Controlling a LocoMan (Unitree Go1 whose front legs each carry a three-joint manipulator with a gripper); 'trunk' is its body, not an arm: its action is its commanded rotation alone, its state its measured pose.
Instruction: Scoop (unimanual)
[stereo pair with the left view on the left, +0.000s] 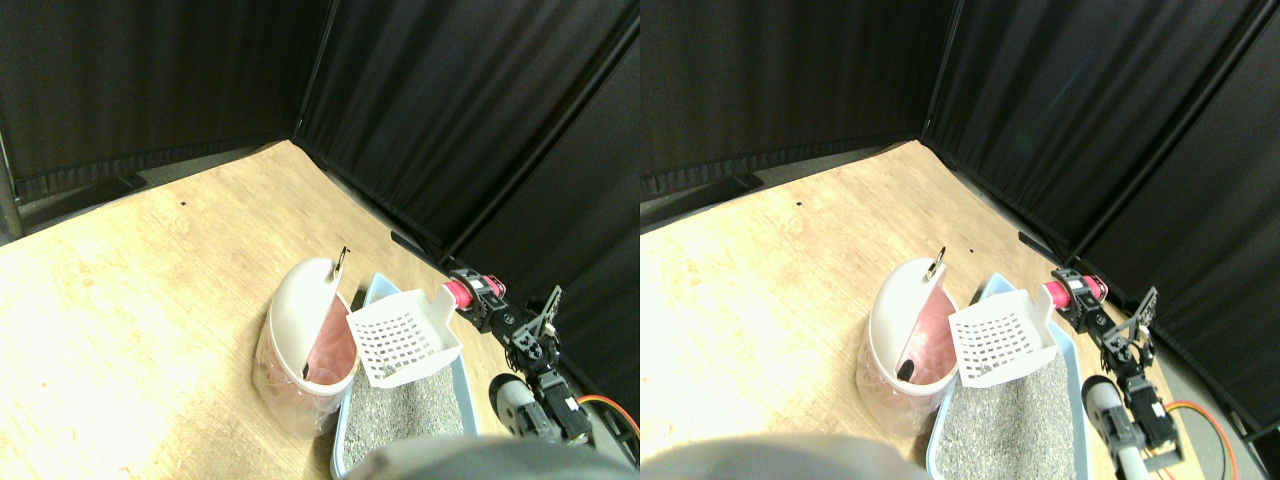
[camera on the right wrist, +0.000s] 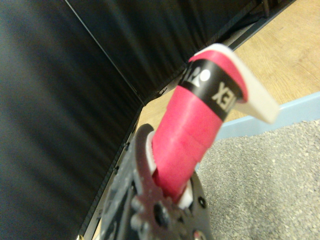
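From the front view, the white scoop (stereo pair with the left view on the left: 405, 338) with its grid of holes hangs tipped over the far end of the blue litter tray (stereo pair with the left view on the left: 372, 296), just beside the white and pink bin (stereo pair with the left view on the left: 300, 310). Both stand on the wooden floor (stereo pair with the left view on the left: 150, 300). The right claw (stereo pair with the left view on the left: 478, 298) pinches the scoop's pink handle (stereo pair with the left view on the left: 459, 294). Grey litter (stereo pair with the left view on the left: 405, 415) fills the tray.

In the wrist view, the claw is shut around the pink wrapped handle (camera on the right wrist: 192, 132). The scoop looks light, stiff and thin. The thick wrap is a good place to hold. A black band (camera on the right wrist: 207, 89) shows white letters I cannot read.
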